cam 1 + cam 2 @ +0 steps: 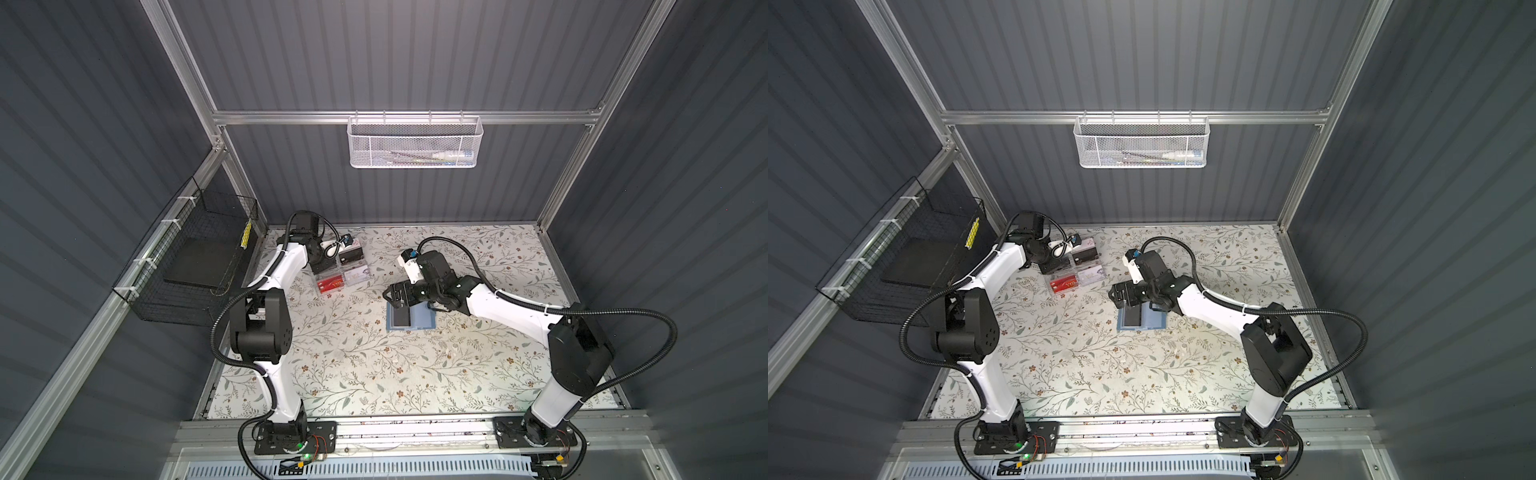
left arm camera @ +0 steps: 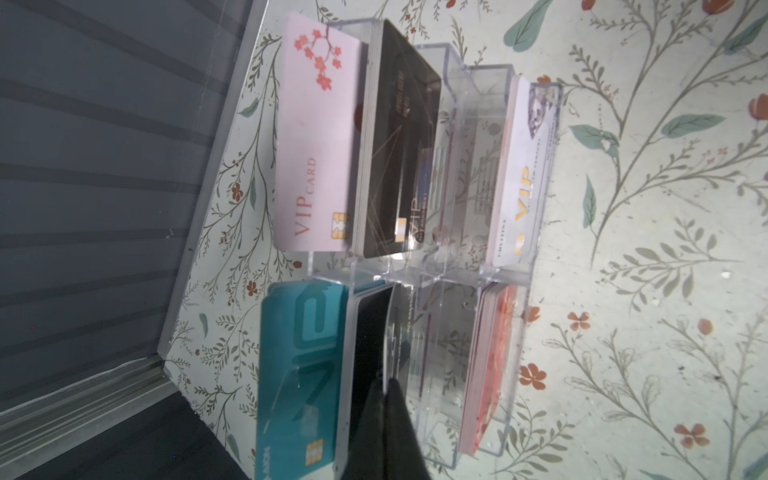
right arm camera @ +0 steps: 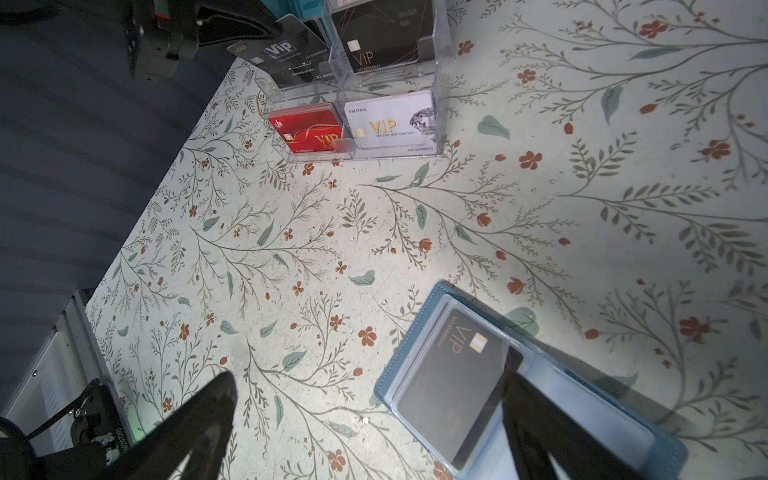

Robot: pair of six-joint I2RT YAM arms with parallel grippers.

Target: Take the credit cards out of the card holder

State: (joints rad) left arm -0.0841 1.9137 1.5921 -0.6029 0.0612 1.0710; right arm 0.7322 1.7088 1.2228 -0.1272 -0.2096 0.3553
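Right wrist view: where is the card holder, and has it been emptied?

Not emptied. The card holder (image 3: 409, 353), a slate-blue wallet, lies open and flat near the middle of the floral surface (image 1: 374, 374), a little toward its right edge. One black VIP card (image 3: 453, 386) sits inside a clear sleeve on one half. The other half looks bare, though a finger hides part of it.

What are the right fingers doing?

The right fingers (image 3: 195, 424) are spread wide and hold nothing. One hangs over bare surface beside the holder, the other over the holder's sleeves. I cannot tell whether that one touches the plastic.

And the left arm?

A clear acrylic rack (image 3: 347, 145) of coloured cards stands near the far left corner of the surface, well apart from the holder. The left fingers (image 2: 390, 424) are pressed together there. They appear to pinch the top edge of a white-lettered card (image 3: 286, 54), which is black and tilted into the rack's middle tier.

So how far along is the task?

Partway, in my judgement. One black card seems to be out of the holder and at the rack, and at least one is left in its sleeve. Several sleeve edges show stacked along the holder's side, so more cards may lie beneath. I cannot tell. The sleeved card is thin and lies flat, so sliding it out will likely need the holder kept from shifting.
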